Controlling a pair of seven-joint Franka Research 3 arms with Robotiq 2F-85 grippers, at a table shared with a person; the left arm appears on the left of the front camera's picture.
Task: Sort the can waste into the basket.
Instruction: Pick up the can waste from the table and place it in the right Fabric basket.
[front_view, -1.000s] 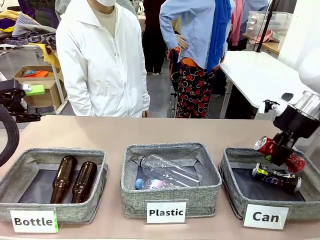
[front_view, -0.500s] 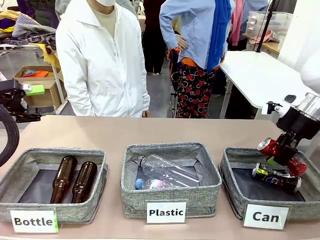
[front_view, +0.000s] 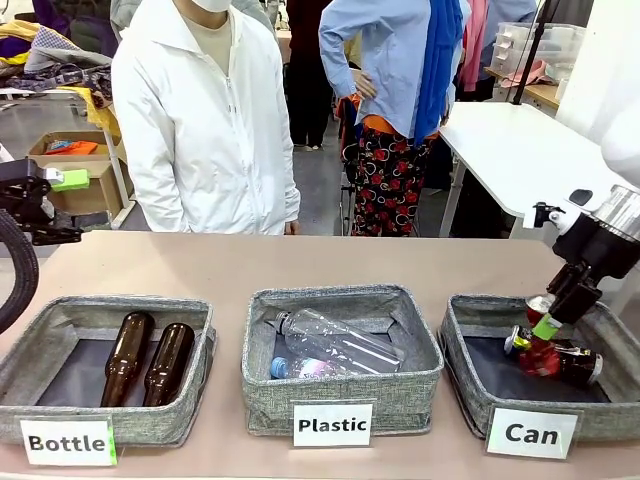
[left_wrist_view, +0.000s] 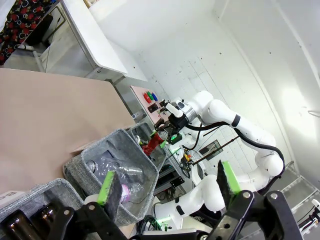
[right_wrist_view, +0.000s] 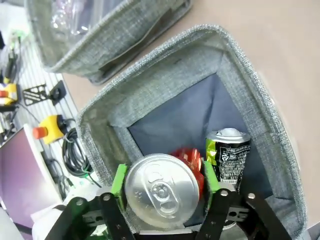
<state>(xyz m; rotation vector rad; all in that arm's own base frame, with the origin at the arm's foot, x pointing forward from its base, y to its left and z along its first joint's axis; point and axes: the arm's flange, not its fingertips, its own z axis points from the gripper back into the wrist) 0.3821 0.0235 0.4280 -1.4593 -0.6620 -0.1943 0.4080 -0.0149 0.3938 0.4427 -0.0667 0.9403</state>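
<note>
Grey woven-fabric basket (front_view: 470, 345), rectangular with dark smooth lining and a white "Can" label (front_view: 532, 433), lies directly beneath the right end effector (front_view: 550, 312). Its green-padded fingers stand apart, with a cylindrical red can (right_wrist_view: 162, 187), silver lid towards the wrist camera, loose between them. Below and just beside it lies a black-and-green can (right_wrist_view: 229, 155) on the lining. The left end effector (left_wrist_view: 167, 184) hangs with fingers spread, gripping nothing.
</note>
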